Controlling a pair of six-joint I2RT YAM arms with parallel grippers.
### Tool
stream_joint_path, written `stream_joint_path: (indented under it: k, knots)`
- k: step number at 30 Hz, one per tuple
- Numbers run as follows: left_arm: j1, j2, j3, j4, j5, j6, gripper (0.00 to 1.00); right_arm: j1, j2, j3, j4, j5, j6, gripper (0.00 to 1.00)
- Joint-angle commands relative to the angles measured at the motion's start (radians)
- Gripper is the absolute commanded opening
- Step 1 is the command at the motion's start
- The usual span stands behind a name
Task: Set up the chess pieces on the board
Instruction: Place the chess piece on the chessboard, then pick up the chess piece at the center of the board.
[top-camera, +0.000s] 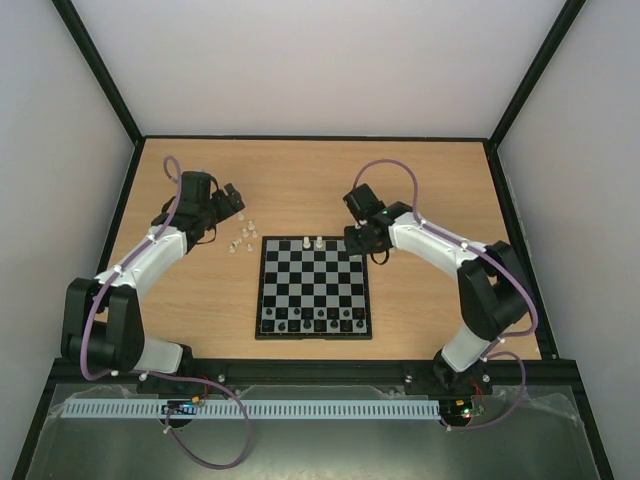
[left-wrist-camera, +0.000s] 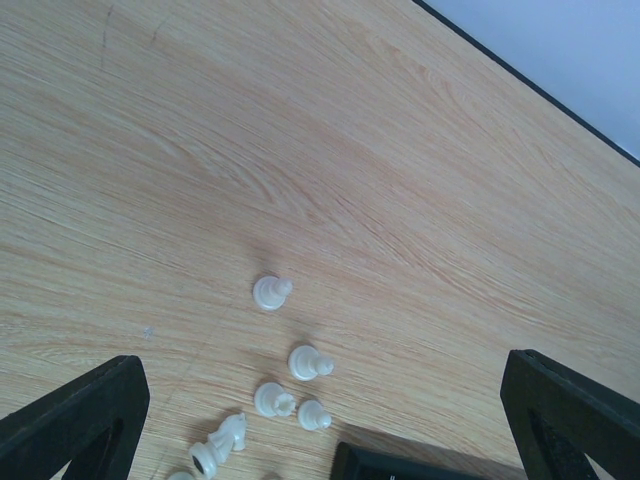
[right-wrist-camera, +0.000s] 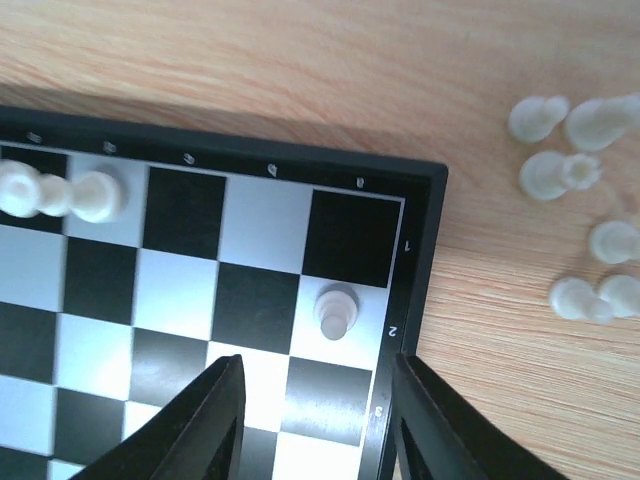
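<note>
Wooden table (top-camera: 300, 180): board (top-camera: 315, 285) mid-table; chess pieces (top-camera: 247, 232) loose off its far-left corner, perhaps seven.

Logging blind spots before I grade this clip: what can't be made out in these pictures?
- Top view: the right gripper covers the black-and-grey checkered chessboard's far right corner, hiding the small whitish pawn that the right wrist shows.
- Top view: tiny black pieces on the near rows, too small to identify.
- Left wrist: bottom edge cuts off two whitish pieces.

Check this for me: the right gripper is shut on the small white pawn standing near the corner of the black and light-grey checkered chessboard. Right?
Not quite. The right wrist view shows the right gripper open and clear of the small white pawn standing near the corner of the checkered chessboard.
</note>
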Motion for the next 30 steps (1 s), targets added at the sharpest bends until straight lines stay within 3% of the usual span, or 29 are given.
stream_joint_path:
  k: [1,6,23,30]
  knots:
    - [0.007,0.044,0.019,-0.037,-0.027,0.023,0.99,0.005,-0.089,0.048,-0.083,0.032,-0.011,0.42]
    - [0.009,0.173,0.082,-0.063,-0.038,0.06,0.98,0.005,-0.128,0.042,-0.082,0.025,-0.022,0.43]
    - [-0.03,0.433,0.322,-0.217,-0.144,0.129,0.51,0.001,-0.193,-0.021,-0.026,-0.081,-0.041,0.42]
    - [-0.063,0.495,0.354,-0.25,-0.179,0.137,0.53,0.003,-0.208,-0.035,-0.016,-0.1,-0.04,0.42]
